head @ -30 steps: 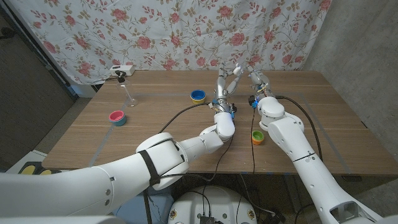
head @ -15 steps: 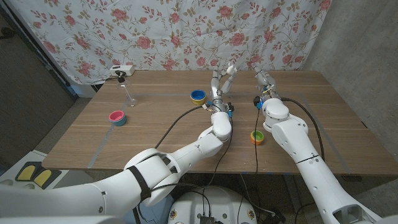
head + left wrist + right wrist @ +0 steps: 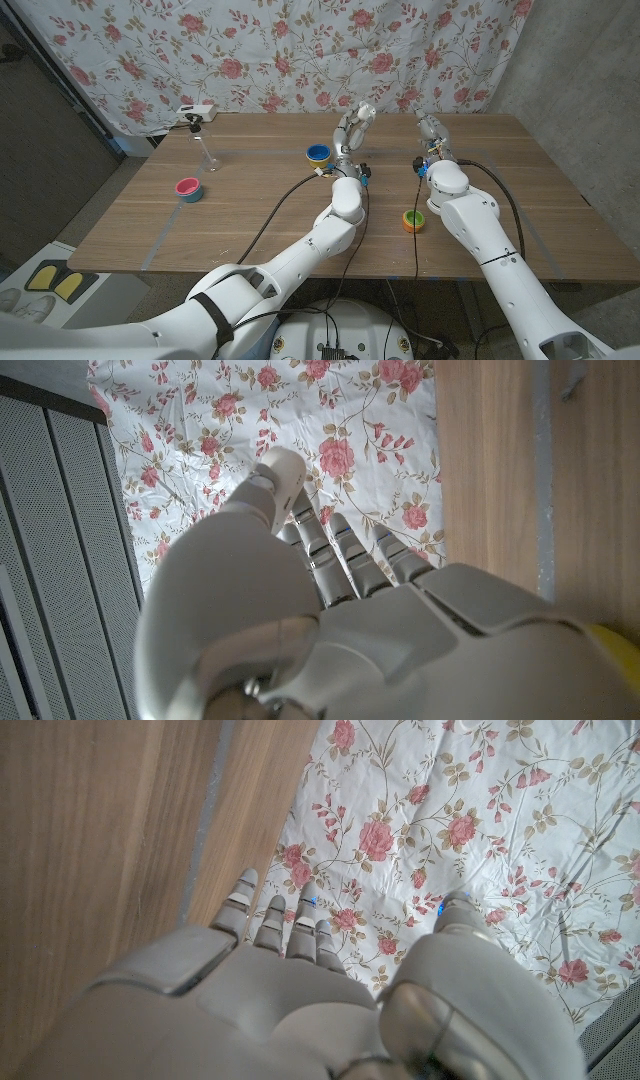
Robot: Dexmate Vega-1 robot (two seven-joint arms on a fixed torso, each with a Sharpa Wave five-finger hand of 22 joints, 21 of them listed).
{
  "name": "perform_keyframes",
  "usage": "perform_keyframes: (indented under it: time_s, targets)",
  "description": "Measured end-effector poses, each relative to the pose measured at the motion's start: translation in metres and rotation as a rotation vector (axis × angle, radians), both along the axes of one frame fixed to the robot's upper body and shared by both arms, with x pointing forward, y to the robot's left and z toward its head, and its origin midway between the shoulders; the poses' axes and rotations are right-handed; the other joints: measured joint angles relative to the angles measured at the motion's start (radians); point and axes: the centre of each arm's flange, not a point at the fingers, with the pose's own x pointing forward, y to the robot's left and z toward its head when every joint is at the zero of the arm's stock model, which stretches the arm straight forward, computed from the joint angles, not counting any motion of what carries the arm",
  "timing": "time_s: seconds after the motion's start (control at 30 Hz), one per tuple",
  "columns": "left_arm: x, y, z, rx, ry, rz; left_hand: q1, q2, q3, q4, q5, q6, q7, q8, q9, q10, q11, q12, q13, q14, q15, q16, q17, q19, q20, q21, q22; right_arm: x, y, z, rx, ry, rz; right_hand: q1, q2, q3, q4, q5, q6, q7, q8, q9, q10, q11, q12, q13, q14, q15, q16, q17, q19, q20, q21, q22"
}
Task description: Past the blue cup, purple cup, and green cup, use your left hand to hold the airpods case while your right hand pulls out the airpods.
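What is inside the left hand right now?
A white object shows at the left hand's fingers, seemingly pinched; whether it's the airpods case cannot be told. The palm side is hidden behind the hand's back.

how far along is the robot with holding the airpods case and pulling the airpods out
Looks partway. Done: both arms reach past the blue cup and the green cup toward the table's far edge. In hand: the left hand and right hand are raised near the floral curtain; the left seems to pinch a small white object, perhaps the airpods case, and the right is empty. Left: pulling the airpods out with the right hand.
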Motion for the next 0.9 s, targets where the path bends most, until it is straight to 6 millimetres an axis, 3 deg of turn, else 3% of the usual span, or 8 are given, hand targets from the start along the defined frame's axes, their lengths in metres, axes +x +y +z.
perform_keyframes:
  time_s: [0.17,0.6,0.73,0.9]
  targets:
    - [0.0,0.004,-0.0005,-0.027,0.01,-0.015,0.008,-0.003,-0.003,-0.003,0.003,-0.003,0.004,0.022,0.032,0.0,0.0,0.0,0.0,0.0,0.0,0.004,0.005,0.006,0.005,0.004,0.0,-0.0001,-0.0012,-0.0001,-0.003,-0.002,-0.005,0.0,0.0,0.0,0.0,0.0,0.0,0.0,0.0,0.0,0.0,0.0,-0.007,0.0,-0.006,0.006,0.0,0.0,-0.004,-0.004,0.0,0.0]
    - [0.0019,0.0056,-0.002,-0.062,0.032,-0.044,0.023,-0.001,-0.015,-0.002,0.006,-0.138,0.037,0.086,0.178,0.005,0.005,-0.001,0.0,0.033,0.001,0.007,0.019,0.009,0.009,0.012,0.005,0.0008,-0.0015,-0.0007,-0.012,-0.001,-0.008,-0.004,0.004,-0.006,-0.006,-0.008,0.0,0.0,0.005,0.0,-0.005,-0.005,-0.007,-0.005,-0.006,0.006,0.0,-0.003,-0.011,0.0,0.0,0.0]
    - [0.0045,0.0053,-0.0019,-0.072,0.046,-0.074,0.026,0.0,-0.018,0.001,0.006,-0.123,0.006,0.154,0.255,0.005,0.005,0.001,0.0,0.035,0.002,0.005,0.022,0.013,0.013,0.012,0.005,0.0016,-0.0018,0.0009,-0.017,-0.002,-0.007,-0.004,0.004,-0.005,-0.006,-0.013,0.0,0.0,0.005,0.0,-0.005,-0.005,-0.007,-0.005,-0.006,0.006,0.0,-0.002,-0.011,0.0,0.0,0.0]
    - [0.0072,0.0056,-0.0035,-0.081,0.058,-0.097,0.026,0.0,-0.022,0.006,0.006,-0.108,-0.015,0.208,0.315,0.005,0.005,0.001,0.0,0.035,0.002,0.002,0.023,0.016,0.016,0.012,0.005,0.0027,-0.0027,0.002,-0.023,-0.003,-0.011,-0.004,0.004,-0.005,-0.006,-0.015,0.0,0.0,0.005,0.0,-0.005,-0.005,-0.007,-0.005,-0.006,0.006,0.0,-0.002,-0.011,0.0,0.0,0.0]
